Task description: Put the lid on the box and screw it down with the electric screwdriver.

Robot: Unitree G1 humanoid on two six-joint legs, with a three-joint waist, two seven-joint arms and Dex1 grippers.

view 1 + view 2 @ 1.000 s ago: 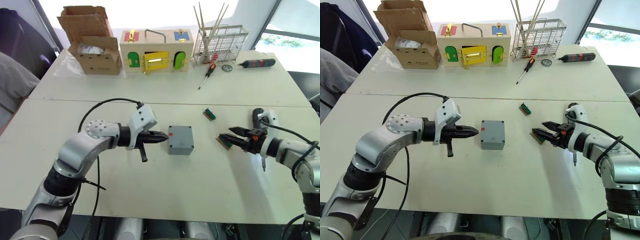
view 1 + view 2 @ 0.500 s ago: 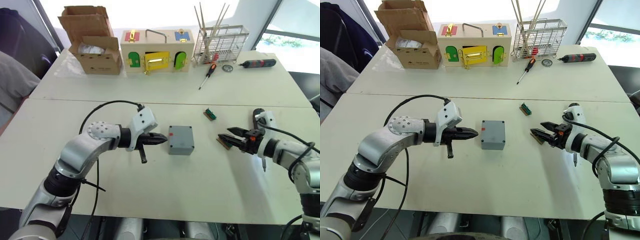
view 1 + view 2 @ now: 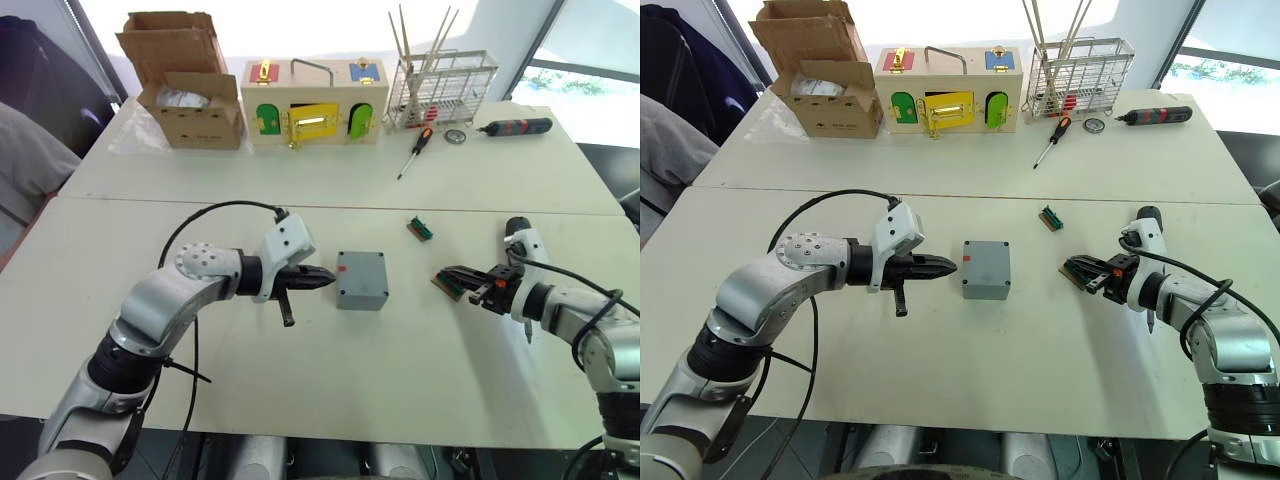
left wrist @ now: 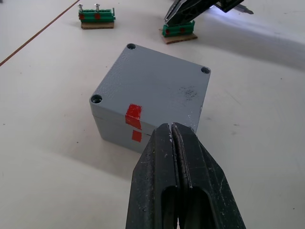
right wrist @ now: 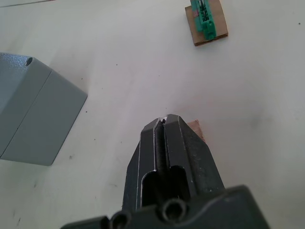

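Observation:
The grey box [image 3: 361,280] stands in the middle of the table with the lid [image 4: 157,88] sitting on it; red marks line up across their seam. My left gripper [image 3: 328,279] is shut and empty, its tips just short of the box's left side. My right gripper [image 3: 446,273] is shut, tips down on a small green screw holder [image 4: 178,31] on a brown pad. Whether it pinches anything is hidden. A black cylinder with a metal bit, apparently the electric screwdriver [image 3: 514,229], lies partly under my right forearm.
A second green screw holder [image 3: 419,228] lies behind the box to its right. Along the far edge stand a cardboard box [image 3: 185,85], a wooden box with coloured doors [image 3: 312,105] and a wire rack [image 3: 440,88]. Nearby lie a red-and-black hand screwdriver [image 3: 413,150] and a black-and-red driver [image 3: 515,127].
My right gripper's fingers have gone from open to shut over the green screw holder, and it has edged slightly left. The left arm and the box have stayed put.

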